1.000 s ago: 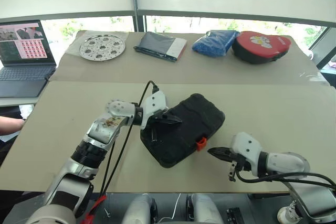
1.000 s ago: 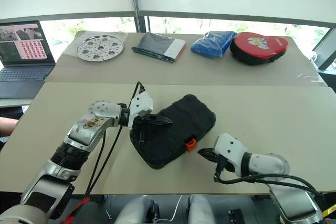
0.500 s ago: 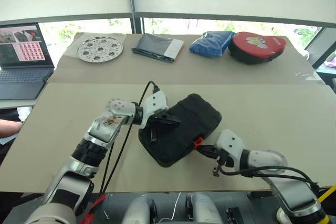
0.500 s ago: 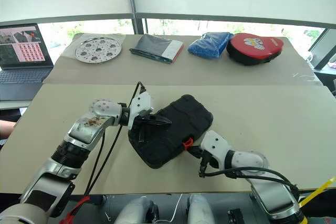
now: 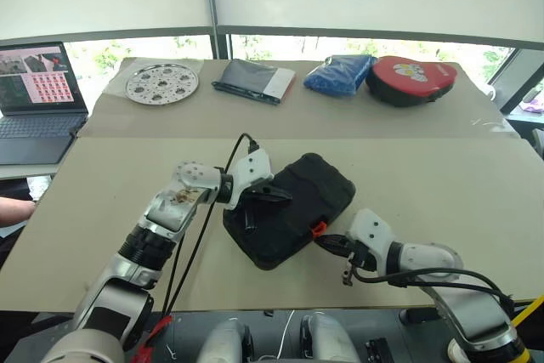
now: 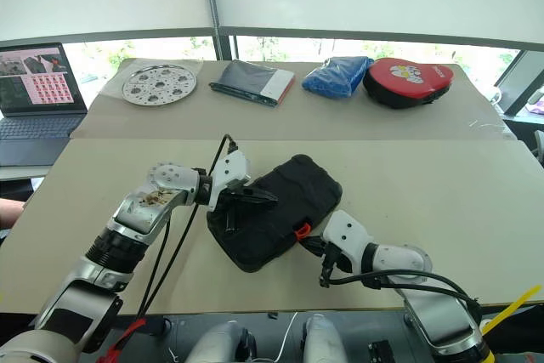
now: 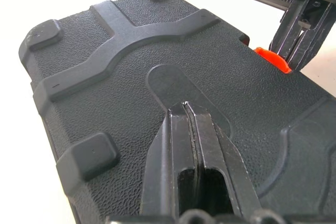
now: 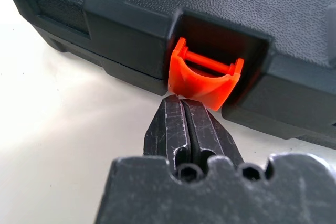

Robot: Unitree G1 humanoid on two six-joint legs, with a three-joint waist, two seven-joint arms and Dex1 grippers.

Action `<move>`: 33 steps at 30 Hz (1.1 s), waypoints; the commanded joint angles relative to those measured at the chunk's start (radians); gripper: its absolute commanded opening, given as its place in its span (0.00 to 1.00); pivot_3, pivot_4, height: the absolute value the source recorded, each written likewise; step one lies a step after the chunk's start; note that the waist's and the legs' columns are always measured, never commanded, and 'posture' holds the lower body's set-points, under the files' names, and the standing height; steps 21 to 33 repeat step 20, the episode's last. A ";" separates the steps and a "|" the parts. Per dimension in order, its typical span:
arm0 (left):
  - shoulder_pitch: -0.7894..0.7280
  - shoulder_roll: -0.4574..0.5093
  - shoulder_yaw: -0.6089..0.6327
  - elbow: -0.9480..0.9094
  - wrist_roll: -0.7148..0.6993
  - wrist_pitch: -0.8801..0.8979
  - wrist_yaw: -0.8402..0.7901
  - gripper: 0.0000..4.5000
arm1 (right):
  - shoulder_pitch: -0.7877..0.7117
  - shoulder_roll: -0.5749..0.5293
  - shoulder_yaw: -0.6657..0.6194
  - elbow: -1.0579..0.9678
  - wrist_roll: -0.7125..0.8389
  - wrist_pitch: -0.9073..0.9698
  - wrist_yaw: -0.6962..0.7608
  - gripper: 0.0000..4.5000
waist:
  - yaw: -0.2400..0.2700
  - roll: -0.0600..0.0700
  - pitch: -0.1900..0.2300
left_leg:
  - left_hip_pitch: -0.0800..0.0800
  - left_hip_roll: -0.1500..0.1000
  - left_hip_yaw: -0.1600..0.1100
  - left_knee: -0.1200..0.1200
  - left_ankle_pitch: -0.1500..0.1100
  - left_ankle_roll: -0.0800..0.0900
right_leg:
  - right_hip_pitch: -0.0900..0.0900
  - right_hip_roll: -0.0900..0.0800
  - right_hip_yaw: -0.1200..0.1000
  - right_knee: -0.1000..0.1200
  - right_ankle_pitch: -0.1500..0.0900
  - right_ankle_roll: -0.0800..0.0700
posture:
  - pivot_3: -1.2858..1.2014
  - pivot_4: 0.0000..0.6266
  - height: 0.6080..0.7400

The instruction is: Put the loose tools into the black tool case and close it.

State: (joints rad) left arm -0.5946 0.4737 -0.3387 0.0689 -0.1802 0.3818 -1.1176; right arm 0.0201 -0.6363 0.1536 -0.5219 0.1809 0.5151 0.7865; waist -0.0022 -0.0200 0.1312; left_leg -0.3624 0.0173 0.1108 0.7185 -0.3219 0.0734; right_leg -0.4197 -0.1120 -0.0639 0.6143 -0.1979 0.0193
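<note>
The black tool case (image 5: 289, 208) lies shut and skewed on the beige table (image 5: 442, 176), near its front edge. Over it reaches the left arm, bent at the elbow, and the left pincer (image 7: 185, 107) has its two fingers pressed together, tips resting on the pebbled lid beside a raised ridge. The lid is grainy moulded plastic with rounded corners and small square bumps. From the other side the right arm comes in low across the table, forearm nearly flat, and the right pincer (image 8: 181, 106) is also closed, with nothing between its fingers. Its tips sit right at the orange latch (image 8: 206, 76), a smooth curved tab hanging out of a notch in the case's front wall; whether they touch it cannot be told.
</note>
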 commanded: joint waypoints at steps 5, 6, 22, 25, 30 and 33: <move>0.293 0.118 0.272 -0.122 -0.151 -0.130 -0.020 0.41 | 0.118 -0.078 -0.295 -0.025 0.139 -0.151 0.097 0.26 | -0.012 0.004 -0.001 | 0.002 0.001 0.001 -0.007 0.004 -0.007 | -0.002 -0.001 0.002 -0.001 -0.001 -0.002 | 0.52 0.24 1.00; 0.338 0.146 0.317 -0.150 -0.170 -0.147 -0.028 0.48 | 0.132 -0.096 -0.324 -0.003 0.133 -0.197 0.121 0.33 | -0.013 0.004 -0.001 | 0.002 0.002 0.001 -0.007 0.004 -0.008 | -0.002 0.000 0.001 0.000 -0.002 -0.002 | 0.52 0.24 1.00; 0.875 0.268 0.708 -0.274 -0.149 -0.389 0.068 1.00 | 0.014 -0.173 -0.431 0.478 0.216 -0.711 0.476 0.99 | 0.015 0.002 0.010 | -0.001 0.001 0.001 -0.009 0.000 -0.002 | -0.004 -0.004 -0.002 -0.004 -0.005 -0.007 | 0.52 0.24 1.00; 0.875 0.268 0.708 -0.274 -0.149 -0.389 0.068 1.00 | 0.014 -0.173 -0.431 0.478 0.216 -0.711 0.476 0.99 | 0.015 0.002 0.010 | -0.001 0.001 0.001 -0.009 0.000 -0.002 | -0.004 -0.004 -0.002 -0.004 -0.005 -0.007 | 0.52 0.24 1.00; 0.875 0.268 0.708 -0.274 -0.149 -0.389 0.068 1.00 | 0.014 -0.173 -0.431 0.478 0.216 -0.711 0.476 0.99 | 0.015 0.002 0.010 | -0.001 0.001 0.001 -0.009 0.000 -0.002 | -0.004 -0.004 -0.002 -0.004 -0.005 -0.007 | 0.52 0.24 1.00; 0.875 0.268 0.708 -0.274 -0.149 -0.389 0.068 1.00 | 0.014 -0.173 -0.431 0.478 0.216 -0.711 0.476 0.99 | 0.015 0.002 0.010 | -0.001 0.001 0.001 -0.009 0.000 -0.002 | -0.004 -0.004 -0.002 -0.004 -0.005 -0.007 | 0.52 0.24 1.00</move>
